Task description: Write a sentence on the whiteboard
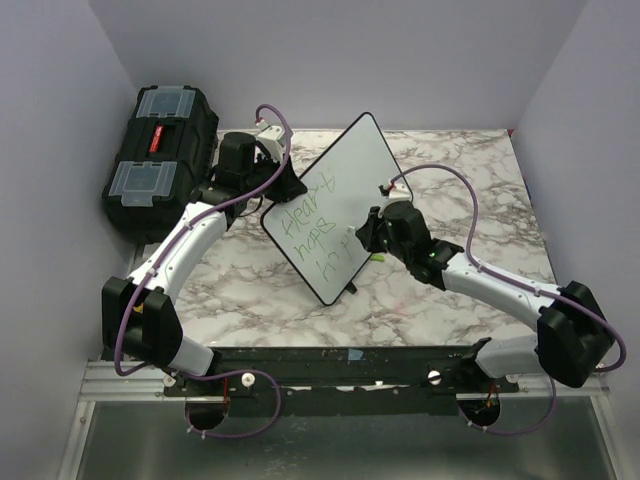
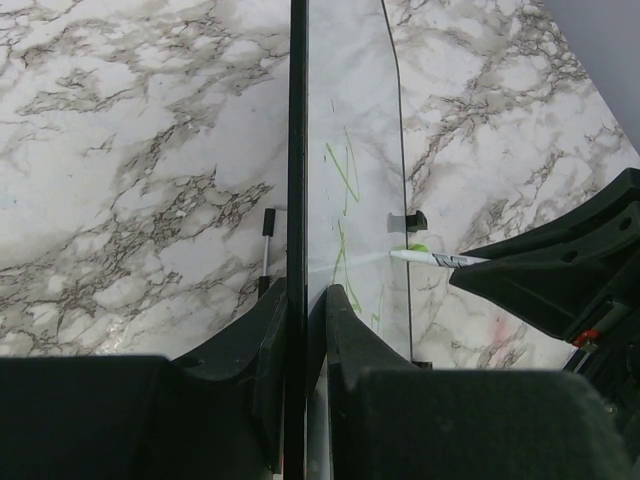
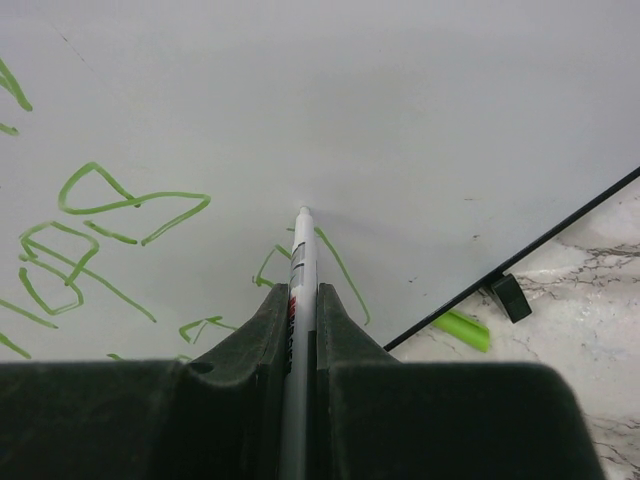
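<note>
The whiteboard (image 1: 340,195) stands tilted on the marble table, its left edge clamped in my left gripper (image 1: 272,192). In the left wrist view the board (image 2: 350,130) runs edge-on between my shut fingers (image 2: 345,315). The sentence (image 1: 312,232) is green marker writing in three lines on its lower half. My right gripper (image 1: 368,232) is shut on a white marker pen (image 3: 300,270) whose tip touches the board (image 3: 400,100) by the last green strokes (image 3: 110,205). The pen also shows in the left wrist view (image 2: 440,258).
A black toolbox (image 1: 160,160) with clear lid trays sits at the back left. A green marker cap (image 3: 462,328) lies on the table beside the board's right edge. Grey walls enclose the marble table (image 1: 470,210).
</note>
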Action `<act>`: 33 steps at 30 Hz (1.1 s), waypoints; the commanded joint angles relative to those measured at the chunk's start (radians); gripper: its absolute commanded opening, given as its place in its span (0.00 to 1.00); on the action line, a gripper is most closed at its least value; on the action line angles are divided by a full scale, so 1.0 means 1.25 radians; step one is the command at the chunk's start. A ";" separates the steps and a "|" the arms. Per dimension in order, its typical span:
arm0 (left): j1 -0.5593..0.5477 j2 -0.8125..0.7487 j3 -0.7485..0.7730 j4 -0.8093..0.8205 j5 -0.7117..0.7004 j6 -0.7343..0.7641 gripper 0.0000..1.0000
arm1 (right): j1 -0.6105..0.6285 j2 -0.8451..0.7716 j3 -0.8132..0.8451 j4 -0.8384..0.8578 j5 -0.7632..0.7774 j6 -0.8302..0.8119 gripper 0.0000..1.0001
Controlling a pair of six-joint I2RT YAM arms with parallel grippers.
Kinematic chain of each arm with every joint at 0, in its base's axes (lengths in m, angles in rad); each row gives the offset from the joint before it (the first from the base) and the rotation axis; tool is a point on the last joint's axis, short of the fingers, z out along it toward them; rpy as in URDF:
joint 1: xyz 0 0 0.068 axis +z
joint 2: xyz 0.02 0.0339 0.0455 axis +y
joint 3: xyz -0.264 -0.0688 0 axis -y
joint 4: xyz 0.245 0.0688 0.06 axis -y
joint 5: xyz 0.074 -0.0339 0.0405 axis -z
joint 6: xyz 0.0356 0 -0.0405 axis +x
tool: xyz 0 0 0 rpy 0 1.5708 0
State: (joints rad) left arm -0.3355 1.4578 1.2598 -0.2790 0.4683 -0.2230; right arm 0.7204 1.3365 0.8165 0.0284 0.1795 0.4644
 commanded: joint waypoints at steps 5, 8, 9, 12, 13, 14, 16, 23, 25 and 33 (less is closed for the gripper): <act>-0.011 -0.001 -0.025 -0.041 -0.017 0.081 0.00 | 0.003 0.040 0.030 0.018 0.028 -0.011 0.01; -0.010 -0.001 -0.026 -0.041 -0.016 0.081 0.00 | 0.003 0.051 0.040 0.009 0.046 -0.009 0.01; -0.010 -0.001 -0.025 -0.040 -0.016 0.081 0.00 | 0.003 0.054 0.041 0.007 0.050 -0.008 0.01; -0.010 -0.001 -0.025 -0.039 -0.015 0.080 0.00 | 0.002 0.064 0.045 -0.001 0.062 -0.006 0.01; -0.010 0.000 -0.025 -0.040 -0.015 0.080 0.00 | 0.003 0.067 0.045 -0.004 0.064 -0.005 0.01; -0.010 -0.002 -0.025 -0.039 -0.015 0.080 0.00 | 0.003 0.069 0.045 -0.007 0.065 -0.003 0.01; -0.010 -0.002 -0.025 -0.040 -0.015 0.080 0.00 | 0.003 0.071 0.042 -0.009 0.065 0.000 0.01; -0.009 -0.003 -0.025 -0.039 -0.015 0.080 0.00 | 0.003 0.063 0.019 -0.021 0.052 0.012 0.01; -0.009 -0.003 -0.026 -0.039 -0.014 0.080 0.00 | 0.003 0.057 0.009 -0.021 0.042 0.016 0.01; -0.009 -0.005 -0.027 -0.038 -0.015 0.079 0.00 | 0.002 0.031 -0.016 -0.021 -0.002 0.029 0.01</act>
State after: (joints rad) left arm -0.3309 1.4578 1.2541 -0.2775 0.4671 -0.2234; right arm 0.7185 1.3705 0.8291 0.0280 0.2687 0.4747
